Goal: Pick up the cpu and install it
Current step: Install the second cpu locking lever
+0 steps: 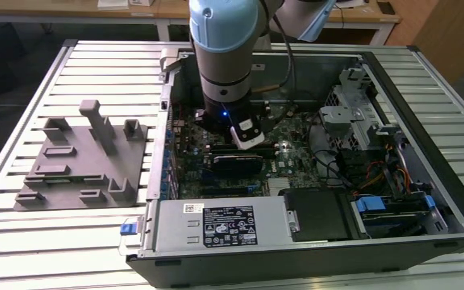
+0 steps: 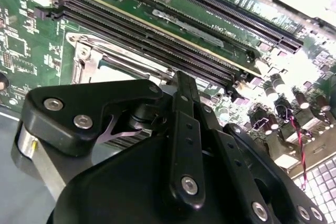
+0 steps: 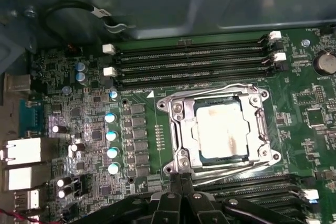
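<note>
cpu [image 3: 219, 131] lying flat in the motherboard [image 3: 310, 103] socket [image 3: 173, 140] – square, no long axis, pale top facing up.
in the first wrist view its edges run parallel to the memory slots [image 3: 194, 61], metal frame close on all sides, more slots just beyond. the gripper [image 3: 181, 199] sits just off the socket's edge, fingers together on nothing – tips in view beyond its own black linkage. in the exterior view the arm [image 1: 225, 60] hides the socket inside the open computer case [image 1: 425, 78]; the grey tray [image 1: 83, 163] lies well apart.

The thick grey and light-blue robot arm [image 1: 225, 54] is reaching straight down in the exterior view, its wrist pointing downward. The black metal gripper [image 3: 181, 199] is hanging below it, its linkage bars [image 2: 185, 129] lying close together in both wrist views.
</note>
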Controlling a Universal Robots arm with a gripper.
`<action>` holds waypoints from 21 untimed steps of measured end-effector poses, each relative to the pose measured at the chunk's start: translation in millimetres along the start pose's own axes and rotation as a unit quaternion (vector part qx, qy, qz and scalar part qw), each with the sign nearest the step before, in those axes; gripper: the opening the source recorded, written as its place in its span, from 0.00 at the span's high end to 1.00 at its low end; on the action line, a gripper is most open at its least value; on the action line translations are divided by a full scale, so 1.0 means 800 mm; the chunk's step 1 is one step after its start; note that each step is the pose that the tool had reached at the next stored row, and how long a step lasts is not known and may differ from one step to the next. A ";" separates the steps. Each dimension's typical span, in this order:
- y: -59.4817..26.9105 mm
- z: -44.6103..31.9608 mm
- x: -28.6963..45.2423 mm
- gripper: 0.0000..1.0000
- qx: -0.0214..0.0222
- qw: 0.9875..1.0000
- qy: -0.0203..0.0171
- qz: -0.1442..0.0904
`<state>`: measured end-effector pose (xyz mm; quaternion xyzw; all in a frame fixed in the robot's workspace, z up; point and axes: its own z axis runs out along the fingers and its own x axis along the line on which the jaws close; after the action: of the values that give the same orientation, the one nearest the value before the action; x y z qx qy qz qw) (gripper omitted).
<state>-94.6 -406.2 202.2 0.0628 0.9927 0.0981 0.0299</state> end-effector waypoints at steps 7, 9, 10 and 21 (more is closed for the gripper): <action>-0.003 0.0041 0.0042 0.89 -0.014 1.000 0.001 0.001; -0.003 0.0051 0.0045 0.89 -0.018 1.000 0.002 0.001; -0.003 0.0059 0.0045 0.89 -0.020 1.000 0.002 0.001; -0.005 0.0083 0.0044 0.89 -0.026 1.000 0.003 0.002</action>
<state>-98.1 -408.0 194.8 0.0635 0.9899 0.1237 0.0285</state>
